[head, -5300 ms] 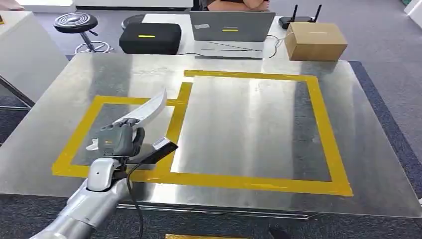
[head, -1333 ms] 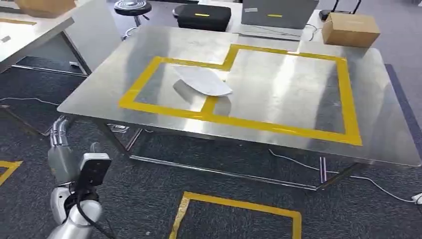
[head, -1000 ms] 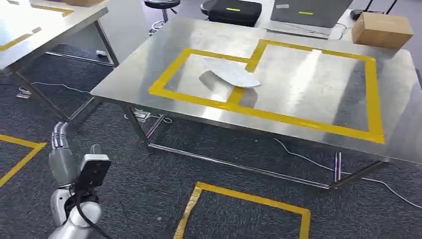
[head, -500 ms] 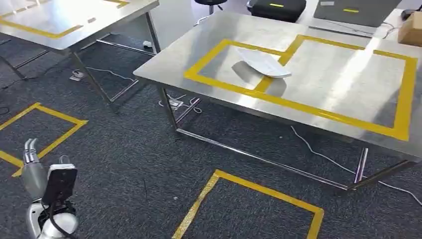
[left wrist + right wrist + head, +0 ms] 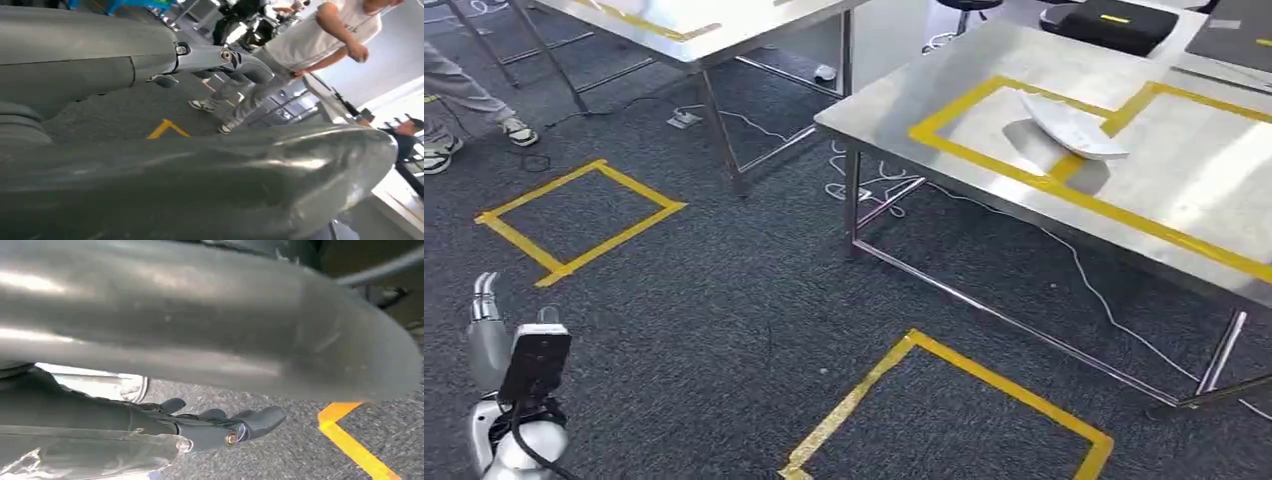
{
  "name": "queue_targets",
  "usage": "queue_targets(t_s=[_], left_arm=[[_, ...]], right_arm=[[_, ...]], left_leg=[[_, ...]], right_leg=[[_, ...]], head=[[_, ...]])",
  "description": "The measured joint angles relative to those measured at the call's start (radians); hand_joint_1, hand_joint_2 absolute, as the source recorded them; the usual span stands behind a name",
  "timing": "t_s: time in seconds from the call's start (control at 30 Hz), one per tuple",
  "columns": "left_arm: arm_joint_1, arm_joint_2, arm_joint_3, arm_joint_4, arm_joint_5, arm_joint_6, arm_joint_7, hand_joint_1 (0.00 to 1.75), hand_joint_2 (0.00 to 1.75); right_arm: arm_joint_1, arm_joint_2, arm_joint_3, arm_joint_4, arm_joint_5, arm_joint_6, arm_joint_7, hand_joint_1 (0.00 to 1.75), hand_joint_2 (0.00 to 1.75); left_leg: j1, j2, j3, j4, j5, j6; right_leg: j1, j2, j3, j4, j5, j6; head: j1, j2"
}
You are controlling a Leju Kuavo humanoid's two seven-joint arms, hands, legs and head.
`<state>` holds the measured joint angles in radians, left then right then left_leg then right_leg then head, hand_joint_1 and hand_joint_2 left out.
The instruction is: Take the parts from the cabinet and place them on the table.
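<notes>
The white curved part (image 5: 1069,125) lies on the steel table (image 5: 894,95) at the upper right of the head view, across the yellow tape of the left marked square. My left hand (image 5: 489,335) hangs low at the lower left, far from the table, fingers straight and nothing in it. In the left wrist view its dark fingers (image 5: 225,60) stretch out over the carpet. My right hand (image 5: 220,427) hangs over the carpet in the right wrist view, its fingers extended and holding nothing.
A second steel table (image 5: 724,25) stands at the upper left. Yellow tape squares (image 5: 579,215) mark the dark carpet, another (image 5: 964,400) near me. Cables (image 5: 1084,280) trail under the table. A person's legs (image 5: 454,90) are at the far left; a person (image 5: 310,40) stands close in the left wrist view.
The camera has swung left, so the table with the part now sits at the right. Earlier my left hand held the part over the table; now the part lies there and the hand hangs down.
</notes>
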<state>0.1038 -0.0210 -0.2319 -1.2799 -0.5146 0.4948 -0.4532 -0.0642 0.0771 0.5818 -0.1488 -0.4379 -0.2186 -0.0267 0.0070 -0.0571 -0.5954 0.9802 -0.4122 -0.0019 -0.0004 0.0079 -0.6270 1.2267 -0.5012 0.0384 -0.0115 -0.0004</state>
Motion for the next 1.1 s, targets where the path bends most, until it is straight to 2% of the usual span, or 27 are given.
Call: queue_targets(t_s=[0.03, 0.07, 0.1, 0.17, 0.2, 0.23, 0.27, 0.3, 0.37, 0.4, 0.43, 0.47, 0.5, 0.53, 0.57, 0.6, 0.63, 0.73, 0.77, 0.8, 0.83, 0.9, 0.93, 0.97, 1.03, 1.07, 1.1], left_arm=[[-0.002, 0.0, 0.0, 0.002, 0.0, 0.0, 0.0, 0.0, 0.0], [-0.003, -0.003, 0.0, 0.003, 0.0, 0.0, 0.0, 0.0, 0.0], [-0.008, -0.004, 0.0, 0.004, 0.0, 0.0, 0.0, 0.0, 0.0], [-0.01, -0.004, 0.0, 0.007, 0.0, 0.0, 0.0, 0.0, 0.0], [-0.009, -0.004, 0.0, 0.008, 0.0, 0.0, 0.0, 0.0, 0.0], [-0.008, -0.005, 0.0, 0.008, 0.0, 0.0, 0.0, 0.0, 0.0], [-0.008, -0.005, 0.001, 0.009, 0.0, 0.0, 0.0, 0.0, 0.0], [-0.013, -0.004, 0.001, 0.01, 0.0, 0.0, 0.0, 0.0, 0.0], [-0.017, -0.005, 0.0, 0.011, 0.001, -0.002, 0.0, 0.0, 0.0], [-0.016, -0.005, 0.0, 0.012, 0.003, -0.005, 0.0, 0.0, 0.0], [-0.015, -0.005, 0.0, 0.016, 0.01, -0.013, 0.0, 0.0, 0.0], [-0.015, -0.005, 0.0, 0.019, 0.013, -0.016, 0.0, 0.0, 0.0], [-0.015, -0.006, 0.0, 0.021, 0.018, -0.021, 0.0, 0.0, 0.0], [-0.015, -0.007, -0.001, 0.024, 0.023, -0.023, 0.0, 0.0, 0.0], [-0.016, -0.008, 0.0, 0.026, 0.028, -0.025, 0.0, 0.0, 0.0], [-0.019, -0.009, -0.001, 0.029, 0.034, -0.029, 0.0, 0.0, 0.0], [-0.019, -0.011, -0.001, 0.031, 0.04, -0.032, -0.002, 0.0, 0.0], [-0.017, -0.011, -0.001, 0.042, 0.06, -0.045, -0.01, 0.0, 0.0], [-0.017, -0.016, -0.002, 0.045, 0.068, -0.049, -0.012, 0.0, 0.0], [-0.02, -0.019, -0.001, 0.048, 0.073, -0.052, -0.013, 0.0, 0.0], [-0.025, -0.021, -0.001, 0.054, 0.076, -0.055, -0.014, 0.0, 0.0], [-0.03, -0.028, -0.001, 0.065, 0.082, -0.056, -0.015, 0.0, 0.0], [-0.03, -0.031, -0.001, 0.071, 0.085, -0.056, -0.015, 0.0, 0.0], [-0.03, -0.032, -0.001, 0.078, 0.087, -0.056, -0.015, 0.0, 0.0], [-0.034, -0.035, -0.001, 0.087, 0.092, -0.058, -0.015, 0.0, 0.0], [-0.039, -0.038, -0.001, 0.091, 0.093, -0.059, -0.015, 0.0, 0.0], [-0.044, -0.041, -0.001, 0.095, 0.095, -0.059, -0.015, 0.0, 0.0]], right_arm=[[-0.001, 0.0, -0.001, 0.0, 0.0, 0.0, 0.0, 0.0, 0.0], [-0.003, 0.0, -0.002, 0.0, 0.0, -0.002, 0.0, 0.0, 0.0], [-0.004, 0.0, -0.003, 0.0, 0.0, -0.002, 0.0, 0.0, 0.0], [-0.006, 0.004, -0.006, 0.0, 0.0, -0.002, 0.0, 0.0, 0.0], [-0.006, 0.005, -0.007, -0.001, 0.0, -0.002, 0.0, 0.0, 0.0], [-0.005, 0.008, -0.007, -0.001, 0.0, -0.002, 0.0, 0.0, 0.0], [-0.005, 0.009, -0.008, -0.001, 0.0, -0.002, 0.0, 0.0, 0.0], [-0.004, 0.009, -0.008, -0.001, 0.0, -0.003, 0.0, 0.0, 0.0], [0.0, 0.009, -0.009, -0.001, 0.0, -0.003, 0.0, 0.0, 0.0], [0.002, 0.009, -0.009, -0.001, -0.001, -0.004, 0.0, 0.0, 0.0], [0.002, 0.009, -0.01, -0.001, -0.003, -0.005, -0.001, 0.0, 0.0], [0.001, 0.009, -0.01, -0.001, -0.003, -0.006, -0.002, 0.0, 0.0], [0.0, 0.01, -0.01, -0.001, -0.004, -0.008, -0.006, 0.0, 0.0], [-0.002, 0.011, -0.01, -0.001, -0.005, -0.011, -0.008, 0.0, 0.0], [-0.003, 0.013, -0.01, -0.001, -0.006, -0.014, -0.011, 0.0, 0.0], [-0.003, 0.014, -0.011, -0.001, -0.007, -0.017, -0.016, 0.0, 0.0], [-0.004, 0.015, -0.011, -0.001, -0.009, -0.019, -0.02, 0.0, 0.0], [-0.007, 0.019, -0.014, -0.002, -0.017, -0.022, -0.029, 0.0, 0.0], [-0.008, 0.019, -0.015, -0.002, -0.017, -0.023, -0.033, 0.0, 0.0], [-0.008, 0.019, -0.015, -0.002, -0.018, -0.023, -0.034, 0.0, 0.0], [-0.006, 0.019, -0.015, -0.002, -0.018, -0.023, -0.034, 0.0, 0.0], [-0.003, 0.019, -0.016, -0.002, -0.021, -0.024, -0.031, 0.0, 0.0], [-0.002, 0.019, -0.017, -0.002, -0.023, -0.024, -0.029, 0.0, 0.0], [-0.001, 0.019, -0.019, -0.002, -0.026, -0.024, -0.027, 0.0, 0.0], [-0.002, 0.019, -0.024, -0.002, -0.028, -0.024, -0.027, 0.0, 0.0], [-0.003, 0.019, -0.026, -0.002, -0.029, -0.023, -0.029, 0.0, 0.0], [-0.002, 0.019, -0.028, -0.002, -0.029, -0.02, -0.03, 0.0, 0.0]], left_leg=[[0.001, -0.014, -0.005, 0.0, 0.007, -0.004], [0.003, -0.022, -0.009, 0.001, 0.013, -0.008], [0.001, -0.033, -0.015, 0.002, 0.02, -0.015], [0.006, -0.051, -0.018, -0.001, 0.034, -0.029], [0.007, -0.061, -0.02, -0.005, 0.04, -0.037], [0.008, -0.065, -0.024, -0.002, 0.042, -0.04], [0.004, -0.017, -0.037, 0.017, 0.015, -0.041], [0.003, 0.016, -0.062, 0.074, -0.038, -0.045], [0.003, 0.04, -0.122, 0.23, -0.126, -0.053], [0.003, 0.043, -0.143, 0.29, -0.143, -0.054], [0.003, 0.044, -0.142, 0.304, -0.137, -0.055], [0.003, 0.045, -0.119, 0.279, -0.112, -0.053], [0.002, 0.05, -0.073, 0.208, -0.071, -0.05], [0.0, 0.069, -0.015, 0.116, -0.034, -0.045], [-0.004, 0.116, 0.035, 0.038, -0.017, -0.038], [-0.015, 0.136, 0.058, 0.001, -0.028, -0.036], [-0.015, 0.133, 0.051, -0.004, -0.027, -0.027], [-0.013, 0.097, 0.04, -0.014, -0.022, -0.005], [-0.008, 0.087, 0.04, -0.017, -0.017, 0.003], [-0.007, 0.076, 0.038, -0.017, -0.015, 0.007], [-0.006, 0.066, 0.035, -0.017, -0.012, 0.012], [-0.007, 0.041, 0.028, -0.016, -0.007, 0.016], [-0.007, 0.029, 0.027, -0.016, -0.005, 0.016], [-0.007, 0.014, 0.026, -0.016, -0.003, 0.015], [-0.006, -0.016, 0.026, -0.014, 0.001, 0.009], [-0.005, -0.029, 0.026, -0.013, 0.003, 0.006], [-0.009, -0.039, 0.023, -0.012, 0.005, 0.001]], right_leg=[[0.0, 0.021, 0.069, -0.102, 0.021, -0.005], [-0.003, 0.073, 0.119, -0.191, -0.001, -0.011], [-0.007, 0.091, 0.154, -0.236, -0.012, -0.011], [0.002, 0.071, 0.142, -0.234, -0.013, -0.011], [0.004, 0.062, 0.145, -0.233, -0.011, -0.015], [-0.004, 0.045, 0.137, -0.242, 0.0, -0.026], [-0.004, 0.033, 0.14, -0.243, 0.006, -0.033], [-0.002, 0.019, 0.132, -0.243, 0.012, -0.04], [0.001, -0.011, 0.12, -0.243, 0.02, -0.04], [0.001, -0.025, 0.115, -0.242, 0.022, -0.04], [0.002, -0.04, 0.111, -0.242, 0.024, -0.039], [0.002, -0.054, 0.109, -0.242, 0.025, -0.038], [0.003, -0.069, 0.109, -0.242, 0.026, -0.037], [0.004, -0.082, 0.111, -0.242, 0.026, -0.036], [0.007, -0.091, 0.113, -0.242, 0.025, -0.034], [0.013, -0.102, 0.11, -0.239, 0.023, -0.029], [0.016, -0.112, 0.111, -0.238, 0.025, -0.024], [0.017, -0.145, 0.114, -0.24, 0.026, -0.011], [0.013, -0.11, 0.106, -0.228, 0.01, -0.003], [0.009, -0.059, 0.088, -0.187, -0.022, 0.0], [0.006, -0.03, 0.053, -0.105, -0.065, 0.003], [0.006, -0.012, -0.027, 0.064, -0.13, 0.008], [0.006, -0.01, -0.046, 0.099, -0.131, 0.008], [0.006, -0.01, -0.04, 0.081, -0.106, 0.007], [0.003, 0.003, 0.036, -0.083, -0.01, 0.003], [-0.001, 0.04, 0.083, -0.177, 0.032, 0.002], [-0.005, 0.085, 0.104, -0.221, 0.025, -0.002]], head=[[0.0, 0.0], [0.0, 0.0], [-0.003, 0.0], [-0.003, 0.0], [-0.002, 0.0], [-0.002, 0.0], [-0.004, 0.0], [-0.014, 0.0], [-0.017, 0.0], [-0.018, 0.0], [-0.018, 0.0], [-0.018, 0.0], [-0.018, 0.0], [-0.018, 0.0], [-0.018, 0.0], [-0.021, 0.0], [-0.017, 0.0], [-0.019, 0.0], [-0.016, 0.0], [-0.012, 0.0], [-0.009, 0.0], [-0.008, 0.0], [-0.009, 0.0], [-0.009, 0.0], [-0.009, 0.0], [-0.008, 0.0], [-0.009, 0.0]])
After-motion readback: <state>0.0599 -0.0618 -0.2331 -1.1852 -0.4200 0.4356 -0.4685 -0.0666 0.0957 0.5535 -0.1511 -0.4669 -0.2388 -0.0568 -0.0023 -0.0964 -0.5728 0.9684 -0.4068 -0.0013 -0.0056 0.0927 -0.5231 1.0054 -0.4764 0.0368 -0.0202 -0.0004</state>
